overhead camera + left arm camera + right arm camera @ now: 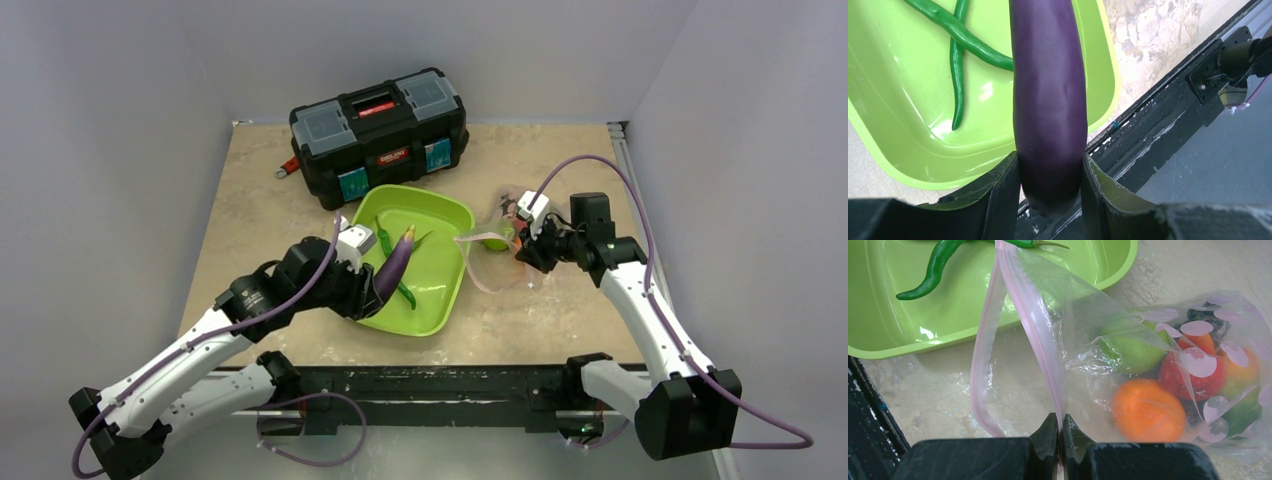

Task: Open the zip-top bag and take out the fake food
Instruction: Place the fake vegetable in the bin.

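Beige mottled counter (250, 200), grey walls (100, 150), toolbox (380, 135) far. Left claw (1050, 172) part-open, clamping eggplant (1048, 90) over green tray (893, 150), long axis near-left to far-right, stem far. Right claw (1060, 432) closed, pinching zip-top bag (1083, 310) just right of tray, mouth facing left.

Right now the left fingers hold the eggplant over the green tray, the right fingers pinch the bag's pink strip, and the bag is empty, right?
No: the zip-top bag is not empty; the right wrist view shows an orange, a lime and more inside. The rest stands: left fingers grip the eggplant, right fingers pinch the pink strip.
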`<action>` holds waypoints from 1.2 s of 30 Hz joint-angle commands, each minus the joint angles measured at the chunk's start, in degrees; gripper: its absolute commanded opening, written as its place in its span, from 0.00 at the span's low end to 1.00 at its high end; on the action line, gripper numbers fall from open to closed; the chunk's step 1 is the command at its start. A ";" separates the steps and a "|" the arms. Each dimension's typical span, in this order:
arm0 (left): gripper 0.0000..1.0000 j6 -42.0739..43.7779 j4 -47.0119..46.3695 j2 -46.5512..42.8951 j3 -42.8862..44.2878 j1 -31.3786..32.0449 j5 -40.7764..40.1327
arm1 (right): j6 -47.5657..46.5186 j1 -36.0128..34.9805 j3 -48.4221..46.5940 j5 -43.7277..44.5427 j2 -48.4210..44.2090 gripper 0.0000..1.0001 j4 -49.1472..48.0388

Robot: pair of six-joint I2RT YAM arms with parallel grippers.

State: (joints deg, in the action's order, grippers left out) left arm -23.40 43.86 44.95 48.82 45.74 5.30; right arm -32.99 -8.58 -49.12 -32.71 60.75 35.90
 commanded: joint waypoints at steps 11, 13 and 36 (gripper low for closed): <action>0.00 -0.34 -8.12 5.87 -1.00 -1.55 -3.15 | -0.66 0.29 0.43 -1.13 0.09 0.00 -1.03; 0.00 -0.33 -8.97 7.57 -1.15 -2.31 -3.72 | -0.67 0.30 0.43 -1.21 0.16 0.00 -1.01; 0.34 -14.90 -26.46 28.18 -2.02 -6.62 -3.75 | -0.58 0.28 0.52 -1.14 0.51 0.00 -1.28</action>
State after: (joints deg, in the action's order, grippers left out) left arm -35.18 23.31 71.48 46.33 39.40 -0.23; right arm -33.01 -8.58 -49.10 -32.71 60.82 35.90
